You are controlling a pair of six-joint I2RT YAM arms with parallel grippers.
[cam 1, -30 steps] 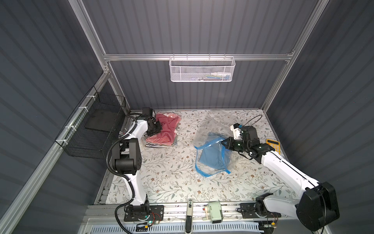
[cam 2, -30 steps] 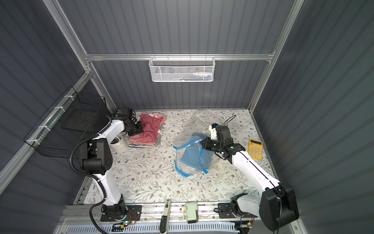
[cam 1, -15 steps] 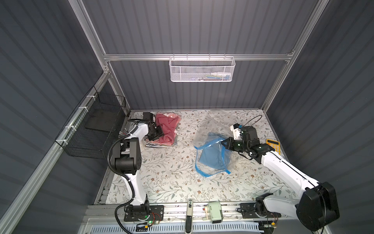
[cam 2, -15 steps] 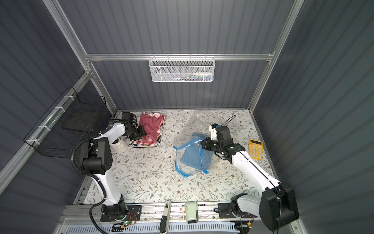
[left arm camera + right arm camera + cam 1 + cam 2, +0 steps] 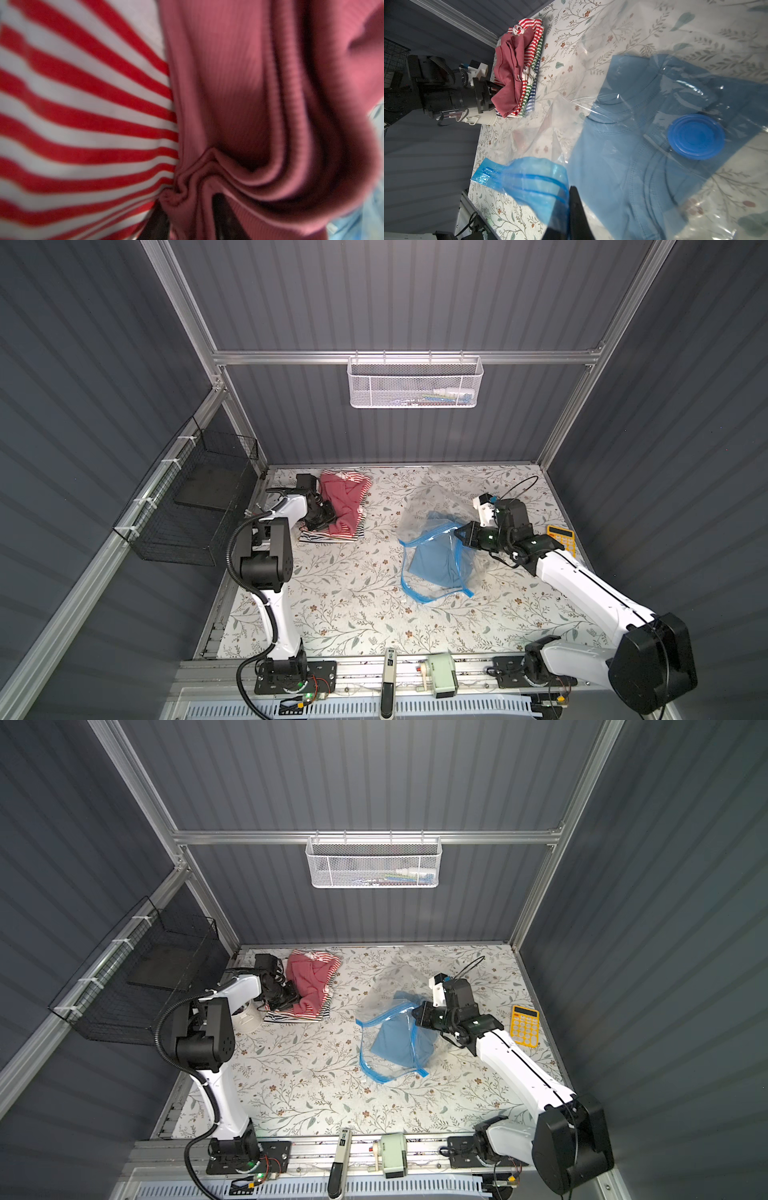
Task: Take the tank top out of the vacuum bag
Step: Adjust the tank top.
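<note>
1. Pinching the glossy blue zip strip (image 5: 529,182) of the vacuum bag (image 5: 428,510) with the right gripper (image 5: 462,536), jaws clamped tight on the plastic and holding that edge raised off the floral cloth (image 5: 353,614).
2. Showing the bag as clear, crinkly film, puffed and creased, resting on the cloth, with a round, ridged blue valve cap (image 5: 695,136) set in its wall.
3. Seeing the blue tank top (image 5: 432,566) inside the bag: soft knit, folded, its curved stitched hems showing through the film in the right wrist view.
4. Gripping a maroon top (image 5: 345,504) with the left gripper (image 5: 326,516), well apart from the bag, the ribbed fabric bunching into tight folds between the dark fingers (image 5: 224,218).
5. Draping that maroon top over a folded pile of striped clothes (image 5: 332,536), flat and layered, red-and-white on top with green and blue stripes at the lower edges, also well apart from the bag.
6. Noting a flat, rectangular yellow calculator (image 5: 562,540) near the bag, beyond the right gripper.
</note>
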